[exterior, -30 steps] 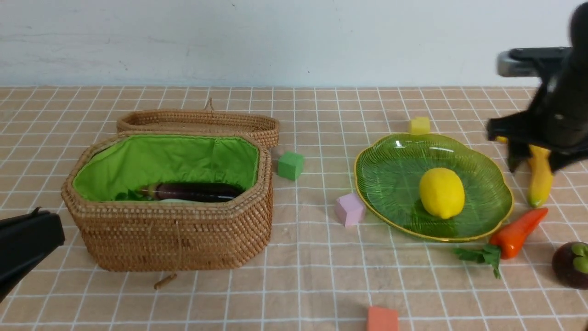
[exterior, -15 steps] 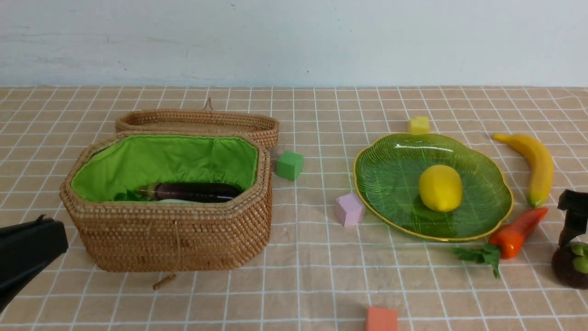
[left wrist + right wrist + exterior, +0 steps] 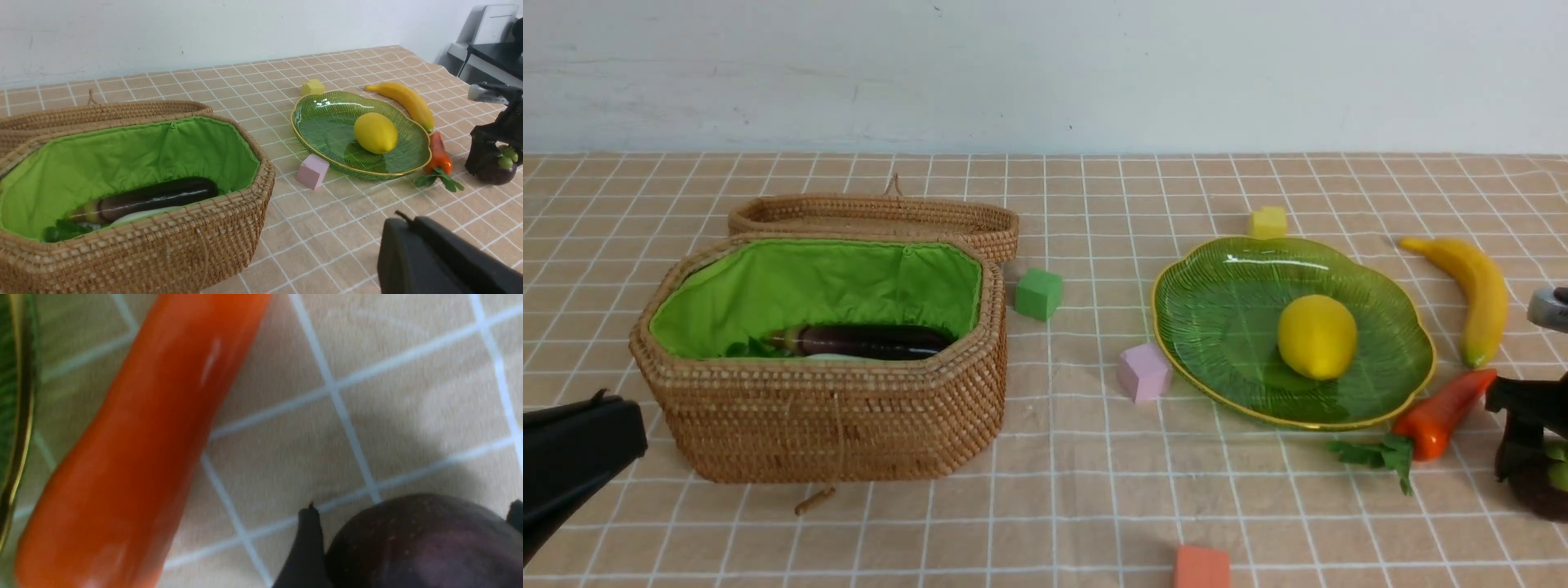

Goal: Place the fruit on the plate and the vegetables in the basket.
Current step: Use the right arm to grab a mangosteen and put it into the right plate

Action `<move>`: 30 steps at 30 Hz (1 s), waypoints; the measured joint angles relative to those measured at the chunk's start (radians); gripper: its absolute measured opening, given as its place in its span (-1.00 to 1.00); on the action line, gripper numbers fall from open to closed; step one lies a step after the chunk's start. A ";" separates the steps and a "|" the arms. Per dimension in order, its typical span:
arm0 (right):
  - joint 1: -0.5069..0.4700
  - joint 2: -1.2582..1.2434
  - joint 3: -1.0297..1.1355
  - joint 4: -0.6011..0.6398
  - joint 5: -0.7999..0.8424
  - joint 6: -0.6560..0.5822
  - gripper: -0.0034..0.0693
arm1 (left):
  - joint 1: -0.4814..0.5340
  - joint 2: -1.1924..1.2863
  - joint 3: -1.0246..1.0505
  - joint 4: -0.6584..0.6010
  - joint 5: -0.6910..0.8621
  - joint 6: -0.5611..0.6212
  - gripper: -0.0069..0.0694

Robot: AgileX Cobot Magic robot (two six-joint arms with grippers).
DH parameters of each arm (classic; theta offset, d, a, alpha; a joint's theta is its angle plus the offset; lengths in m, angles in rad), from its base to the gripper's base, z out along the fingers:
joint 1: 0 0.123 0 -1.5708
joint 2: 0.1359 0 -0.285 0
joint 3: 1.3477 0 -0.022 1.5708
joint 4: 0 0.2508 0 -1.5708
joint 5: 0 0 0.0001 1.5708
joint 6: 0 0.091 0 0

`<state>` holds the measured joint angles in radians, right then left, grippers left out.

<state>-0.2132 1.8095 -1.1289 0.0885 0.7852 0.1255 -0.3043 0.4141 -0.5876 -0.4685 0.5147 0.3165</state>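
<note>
The left end effector [image 3: 406,224] is clenched. The right end effector [image 3: 412,522] straddles the mangosteen [image 3: 1535,490] on the worktop [image 3: 1078,506]; whether it grips, I cannot tell. The carrot [image 3: 1437,416] lies beside the plate [image 3: 1217,327], which holds the lemon [image 3: 1316,336]. Eggplant [image 3: 874,340] and radish [image 3: 139,214] lie in the basket [image 3: 833,425]. The banana [image 3: 1486,294] is beyond the carrot.

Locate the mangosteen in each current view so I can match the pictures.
Front view: mangosteen at the far right edge, below centre, partly hidden by the right end effector.
Left wrist view: near the right edge, about mid-height.
Right wrist view: lower right corner, cut off by the bottom edge.
Shared landmark: the orange-red carrot-like vegetable, beside the mangosteen.
</note>
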 joint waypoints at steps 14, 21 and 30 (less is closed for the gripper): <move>0.394 0.041 -0.211 0.316 -0.232 -0.394 0.66 | 0.000 0.000 0.000 0.000 -0.070 0.000 -0.85; 0.409 0.189 -0.346 0.299 -0.231 -0.402 0.89 | 0.000 0.000 0.000 0.004 -0.030 0.000 -0.85; 0.392 0.101 -0.393 0.157 -0.028 -0.263 0.77 | 0.000 0.000 0.000 0.006 -0.014 0.000 -0.85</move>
<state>0.1785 1.9108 -1.5221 0.2459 0.7570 -0.1372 -0.3043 0.4141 -0.5876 -0.4624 0.5005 0.3165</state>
